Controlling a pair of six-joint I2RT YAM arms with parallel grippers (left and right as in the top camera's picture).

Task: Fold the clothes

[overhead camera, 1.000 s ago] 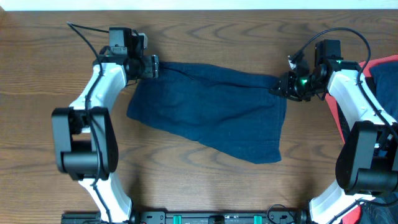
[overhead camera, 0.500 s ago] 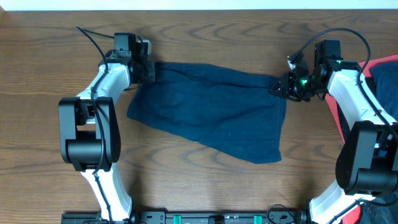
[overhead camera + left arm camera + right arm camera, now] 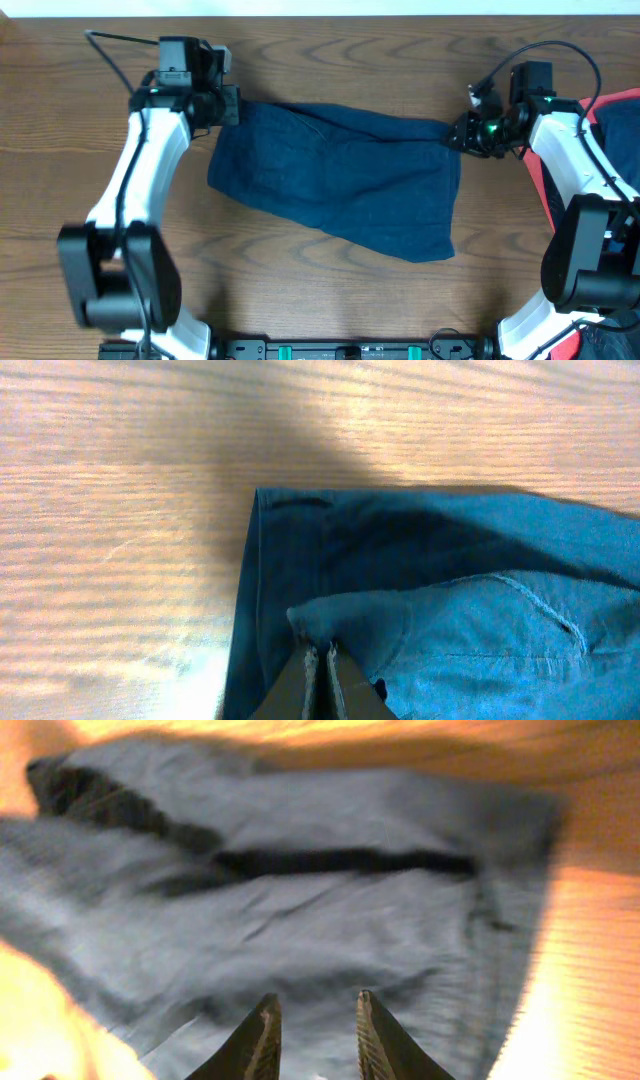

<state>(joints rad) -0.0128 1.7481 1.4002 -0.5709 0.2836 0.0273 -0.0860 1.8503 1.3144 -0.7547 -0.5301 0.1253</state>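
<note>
One pair of navy shorts (image 3: 340,180) was partly lifted off the wooden table (image 3: 300,300) between two grippers. Looked soft, light and floppy, so it's probably best pinched at the corners. The left gripper (image 3: 228,105) was clamped on its far corner. The right gripper (image 3: 458,138) was parted narrowly over the opposite one. One red cloth (image 3: 620,99) was spotted at the right edge.

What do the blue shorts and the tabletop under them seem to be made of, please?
The shorts look like soft matte navy fabric, perhaps cotton: they crease, fold and show stitched seams. The table looks like wood or wood-look laminate with a slight sheen: grain lines run across it.
</note>
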